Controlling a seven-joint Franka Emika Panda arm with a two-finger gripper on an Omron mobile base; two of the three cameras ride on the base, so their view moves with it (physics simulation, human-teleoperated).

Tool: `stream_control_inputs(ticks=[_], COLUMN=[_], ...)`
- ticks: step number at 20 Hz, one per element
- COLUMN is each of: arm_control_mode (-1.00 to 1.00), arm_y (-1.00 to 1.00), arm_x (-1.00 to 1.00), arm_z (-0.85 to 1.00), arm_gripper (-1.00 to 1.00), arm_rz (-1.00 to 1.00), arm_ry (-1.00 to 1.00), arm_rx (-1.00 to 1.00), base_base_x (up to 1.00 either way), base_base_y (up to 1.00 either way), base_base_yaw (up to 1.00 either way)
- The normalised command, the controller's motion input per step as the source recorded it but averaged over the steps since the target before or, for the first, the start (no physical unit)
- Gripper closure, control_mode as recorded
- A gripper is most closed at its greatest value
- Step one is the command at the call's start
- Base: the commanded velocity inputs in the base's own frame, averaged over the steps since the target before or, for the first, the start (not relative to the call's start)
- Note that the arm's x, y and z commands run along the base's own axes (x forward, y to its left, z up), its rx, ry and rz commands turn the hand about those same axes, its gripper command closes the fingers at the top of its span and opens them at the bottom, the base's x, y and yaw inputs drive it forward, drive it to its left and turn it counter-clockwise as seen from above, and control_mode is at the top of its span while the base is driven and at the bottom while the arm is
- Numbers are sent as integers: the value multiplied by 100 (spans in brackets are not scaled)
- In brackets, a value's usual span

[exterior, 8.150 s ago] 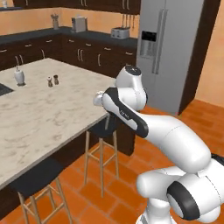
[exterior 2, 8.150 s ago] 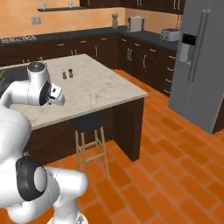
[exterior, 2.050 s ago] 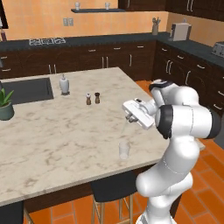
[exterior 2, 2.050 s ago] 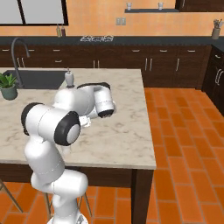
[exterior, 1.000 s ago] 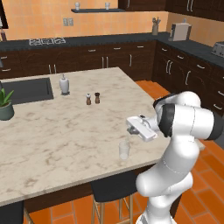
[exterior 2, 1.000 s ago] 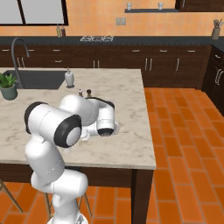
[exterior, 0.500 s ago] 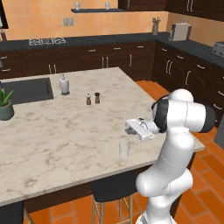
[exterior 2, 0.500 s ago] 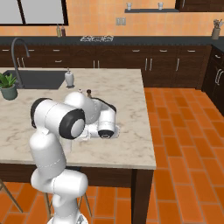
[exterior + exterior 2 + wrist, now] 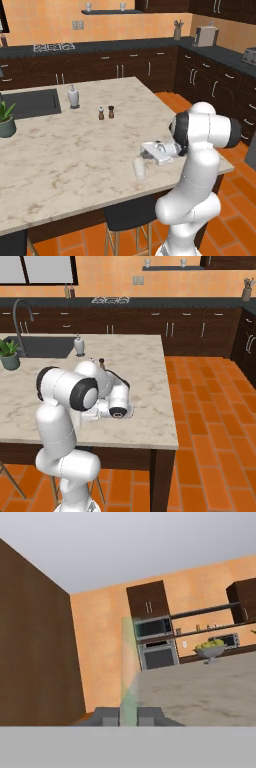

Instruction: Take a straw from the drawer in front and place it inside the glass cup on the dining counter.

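Jaws nearly together on the very thin, pale greenish straw [image 9: 128, 662], which rises straight up between the two dark fingertips [image 9: 106, 715] in the hand view; the stick looks faint and half see-through there, so its top end is hard to place. White two-finger gripper [image 9: 145, 150] is held level, pointing toward the left of the left base view, just above the stone.

Large island top of light beige marbled stone, the dining counter [image 9: 65, 145], spans most of both base views. White arm with dark joints [image 9: 200, 132] folds over the counter's near right corner in the left base view; in the right base view its elbow [image 9: 67, 390] hides the hand.

Dark inset sink [image 9: 30, 102] sits at the far left of the counter, with a curved dark tap [image 9: 20, 313] beside it. Dark stool [image 9: 132, 215] stands under the near edge. Green potted plant [image 9: 6, 120] stands by the sink's near corner. White soap dispenser [image 9: 73, 96] stands just right of the sink.

Small clear glass cup [image 9: 139, 167] stands upright on the counter near its front edge, just below and left of the gripper, apparently not touching it. Two small salt and pepper shakers [image 9: 106, 112] stand side by side, well apart from the cup.
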Motion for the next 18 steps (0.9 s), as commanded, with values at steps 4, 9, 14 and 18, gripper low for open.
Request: stream_control_inputs(ticks=[4,9,14,18], arm_control_mode=[-100,-100,-100,-100], arm_y=[0,0,-6,-21], arm_x=[-45,-36,0,3], arm_z=[0,0,0,6], arm_gripper=[-100,-100,-100,-100], arm_rz=[-4,-5,-7,-10], arm_ry=[0,0,0,-2], arm_rx=[-3,-3,-6,-12], base_base_x=[0,0,0,0], base_base_y=[0,0,0,0], base_base_yaw=[0,0,0,0])
